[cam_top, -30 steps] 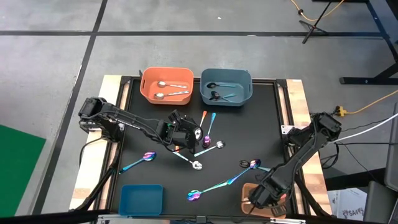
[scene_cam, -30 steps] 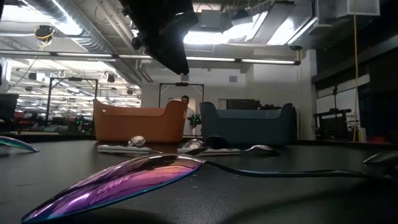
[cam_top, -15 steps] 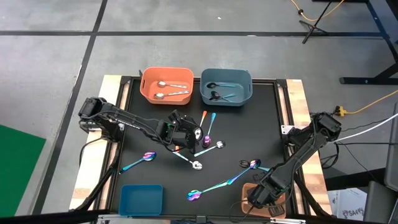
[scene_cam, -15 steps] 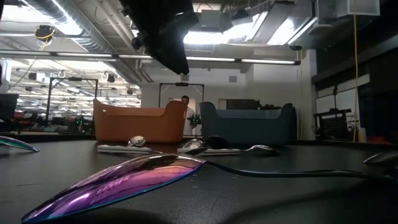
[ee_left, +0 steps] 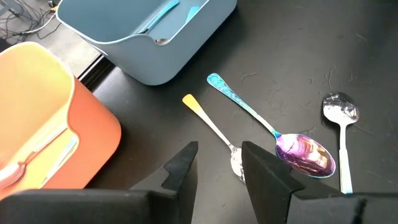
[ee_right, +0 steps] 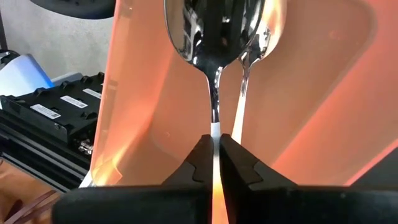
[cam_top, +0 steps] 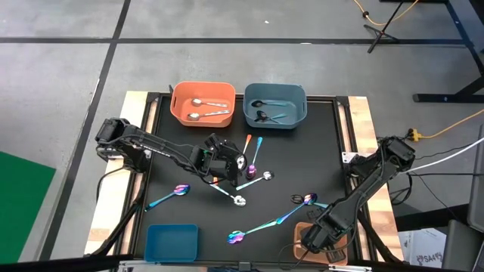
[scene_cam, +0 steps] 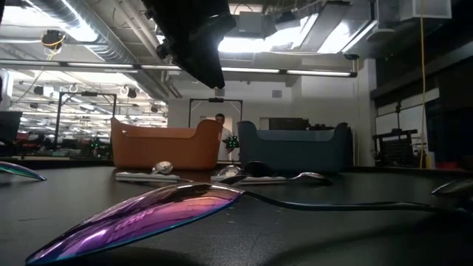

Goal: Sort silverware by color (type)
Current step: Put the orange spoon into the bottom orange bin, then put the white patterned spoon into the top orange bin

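Right gripper (ee_right: 216,163) low over orange bin (cam_top: 311,230) at worktop's near right corner, pinching silver spoon (ee_right: 214,68); arm crept slightly nearer edge, release pending. Left gripper (ee_left: 217,163) unmoved mid-worktop, fingers spread over an orange-handled spoon (ee_left: 214,134). Iridescent spoons (cam_top: 266,224) unsorted.

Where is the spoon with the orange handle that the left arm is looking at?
In the high view, the orange-handled spoon lies mid-table, just in front of the blue bin, beside a purple spoon. The left gripper hovers right by it.
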